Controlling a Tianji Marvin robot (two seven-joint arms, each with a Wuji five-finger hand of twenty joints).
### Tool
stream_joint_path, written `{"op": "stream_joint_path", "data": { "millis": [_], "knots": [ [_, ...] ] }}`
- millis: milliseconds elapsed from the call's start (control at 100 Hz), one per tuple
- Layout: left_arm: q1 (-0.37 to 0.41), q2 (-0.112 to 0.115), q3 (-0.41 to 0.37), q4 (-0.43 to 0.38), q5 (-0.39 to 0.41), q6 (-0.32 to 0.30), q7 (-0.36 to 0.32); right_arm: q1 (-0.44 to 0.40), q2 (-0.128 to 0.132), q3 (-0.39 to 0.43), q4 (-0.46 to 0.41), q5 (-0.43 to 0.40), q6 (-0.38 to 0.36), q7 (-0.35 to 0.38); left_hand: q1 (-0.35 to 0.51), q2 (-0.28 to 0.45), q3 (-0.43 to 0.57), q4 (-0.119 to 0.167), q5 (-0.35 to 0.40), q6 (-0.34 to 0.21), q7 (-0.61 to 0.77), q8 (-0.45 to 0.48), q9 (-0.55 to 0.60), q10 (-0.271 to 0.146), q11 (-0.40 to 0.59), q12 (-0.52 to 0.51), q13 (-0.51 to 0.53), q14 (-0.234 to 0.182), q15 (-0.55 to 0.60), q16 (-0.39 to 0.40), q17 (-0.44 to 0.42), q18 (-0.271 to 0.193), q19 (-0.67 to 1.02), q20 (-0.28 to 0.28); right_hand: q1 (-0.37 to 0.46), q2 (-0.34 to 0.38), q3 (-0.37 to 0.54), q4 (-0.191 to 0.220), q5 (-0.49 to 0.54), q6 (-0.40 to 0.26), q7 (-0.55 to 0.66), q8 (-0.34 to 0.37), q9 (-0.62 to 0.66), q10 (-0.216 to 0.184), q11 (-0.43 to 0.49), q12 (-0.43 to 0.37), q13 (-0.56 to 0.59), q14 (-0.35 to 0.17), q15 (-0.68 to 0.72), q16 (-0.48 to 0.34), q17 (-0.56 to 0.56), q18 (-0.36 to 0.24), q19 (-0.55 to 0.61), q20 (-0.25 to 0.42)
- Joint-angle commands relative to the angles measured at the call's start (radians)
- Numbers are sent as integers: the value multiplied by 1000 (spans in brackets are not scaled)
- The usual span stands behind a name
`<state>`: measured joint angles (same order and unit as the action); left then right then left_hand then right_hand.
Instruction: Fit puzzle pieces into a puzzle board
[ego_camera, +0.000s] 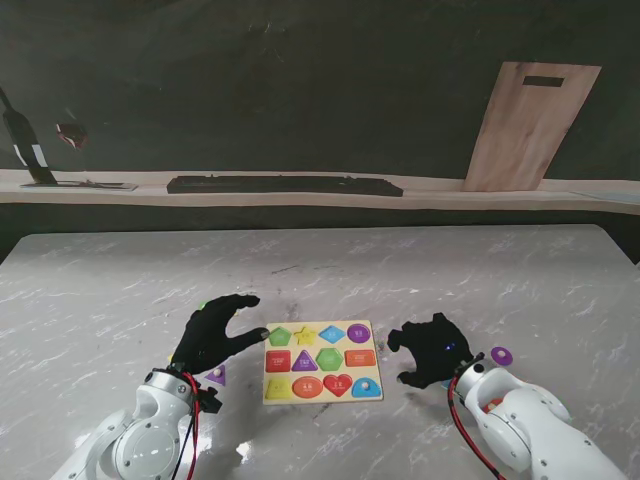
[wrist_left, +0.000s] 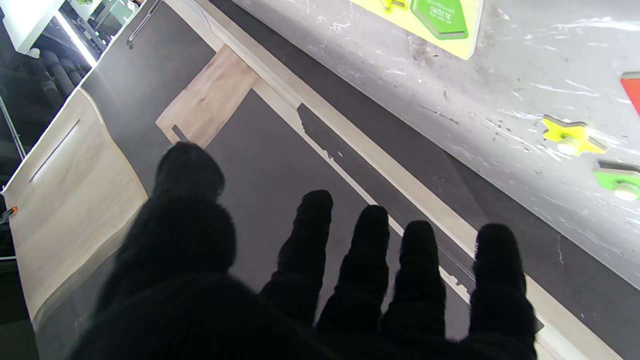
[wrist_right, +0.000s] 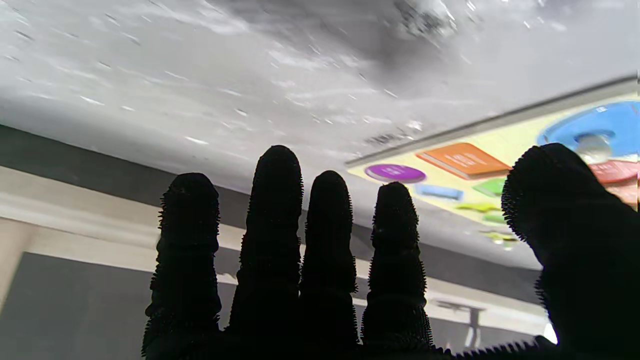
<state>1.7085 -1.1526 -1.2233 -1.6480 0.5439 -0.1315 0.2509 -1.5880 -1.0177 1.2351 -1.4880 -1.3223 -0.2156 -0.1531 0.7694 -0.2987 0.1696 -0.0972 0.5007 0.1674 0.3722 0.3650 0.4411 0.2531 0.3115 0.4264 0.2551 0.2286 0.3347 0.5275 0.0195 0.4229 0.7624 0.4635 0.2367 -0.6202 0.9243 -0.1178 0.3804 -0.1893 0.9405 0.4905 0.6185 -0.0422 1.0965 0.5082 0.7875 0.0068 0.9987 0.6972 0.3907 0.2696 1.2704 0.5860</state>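
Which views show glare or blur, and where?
Stand view: glare streaks on the table nearest me. Left wrist view: sharp table, the hand a dark silhouette. Right wrist view: the board soft and blurred, the hand black against bright marble.

Nothing can be read. The green pentagon slot in the yellow puzzle board (wrist_left: 467, 42) bears pale lettering, and the orange rectangular slot (wrist_right: 464, 160) bears white lettering, but both are too blurred to make out.
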Motion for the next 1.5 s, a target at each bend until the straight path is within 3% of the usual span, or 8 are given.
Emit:
{"op": "stream_joint_path", "data": {
  "millis": [0,250,510,710,830,1390,1440,1490],
  "knots": [
    [-3,-2,7,1,-9,6,-6,-26,17,26,2,-4,2,2,16,23,-29,33,17,-26,-18,-6,6,-14,-15,-5,7,-32,-23,0,-10,-93,-14,14,11,-18,34,40,-8,-5,-1,7,-26,-11,7,4,-12,-18,2,2,-9,-14,-6,2],
    [-10,-3,14,6,-14,11,-7,-85,31,127,-22,-91,-25,37,20,26,-39,34,19,-27,-19,-6,6,-15,-14,-5,7,-34,-23,0,-11,-94,-14,15,7,3,82,39,80,7,16,10,-27,-6,-3,0,-24,-16,-4,5,-12,-15,-15,4],
    [-16,-4,20,11,-22,17,-11,-114,39,171,-26,-144,-32,29,22,28,-49,34,19,-29,-18,-6,7,-16,-14,-4,8,-33,-22,0,-11,-92,-13,15,47,-3,115,38,111,-12,22,13,-2,-16,0,0,-12,-22,-4,10,-1,-15,-13,13],
    [-19,-5,22,13,-23,19,-9,-132,41,200,-29,-142,-71,29,26,30,-56,34,20,-28,-17,-5,8,-16,-14,-4,8,-34,-23,-1,-11,-90,-14,15,105,-115,237,35,89,-28,13,9,-12,-37,-11,-2,-16,-40,-20,17,1,-29,-29,25],
    [-19,-5,23,14,-25,20,-12,-138,42,206,-25,-144,-78,21,28,32,-60,35,20,-29,-17,-5,7,-15,-14,-4,8,-34,-24,-1,-11,-90,-14,15,104,-167,261,34,76,-26,13,8,-15,-45,-7,2,-17,-46,-19,23,2,-33,-33,30],
    [-19,-5,23,14,-23,20,-10,-133,41,187,8,-129,-58,-6,40,39,-83,36,23,-27,-18,-6,8,-14,-15,-4,8,-33,-24,-1,-13,-89,-17,15,148,-142,278,18,148,-68,55,18,76,-77,-10,-2,41,-61,-11,29,45,-43,-38,47],
    [-19,-5,24,14,-22,21,-9,-132,41,185,10,-127,-55,-8,41,40,-86,36,25,-28,-17,-5,10,-15,-14,-4,9,-33,-23,-1,-11,-90,-16,15,154,-143,269,-3,157,-73,56,0,87,-81,-13,-3,47,-62,-12,30,49,-45,-40,50],
    [-19,-5,24,14,-23,22,-9,-132,41,184,11,-126,-53,-10,43,40,-88,36,24,-27,-18,-6,8,-13,-15,-5,7,-33,-24,-1,-12,-91,-16,15,159,-145,269,-37,158,-81,88,-65,94,-84,-14,-3,51,-61,-11,32,53,-43,-42,58]
  ]
}}
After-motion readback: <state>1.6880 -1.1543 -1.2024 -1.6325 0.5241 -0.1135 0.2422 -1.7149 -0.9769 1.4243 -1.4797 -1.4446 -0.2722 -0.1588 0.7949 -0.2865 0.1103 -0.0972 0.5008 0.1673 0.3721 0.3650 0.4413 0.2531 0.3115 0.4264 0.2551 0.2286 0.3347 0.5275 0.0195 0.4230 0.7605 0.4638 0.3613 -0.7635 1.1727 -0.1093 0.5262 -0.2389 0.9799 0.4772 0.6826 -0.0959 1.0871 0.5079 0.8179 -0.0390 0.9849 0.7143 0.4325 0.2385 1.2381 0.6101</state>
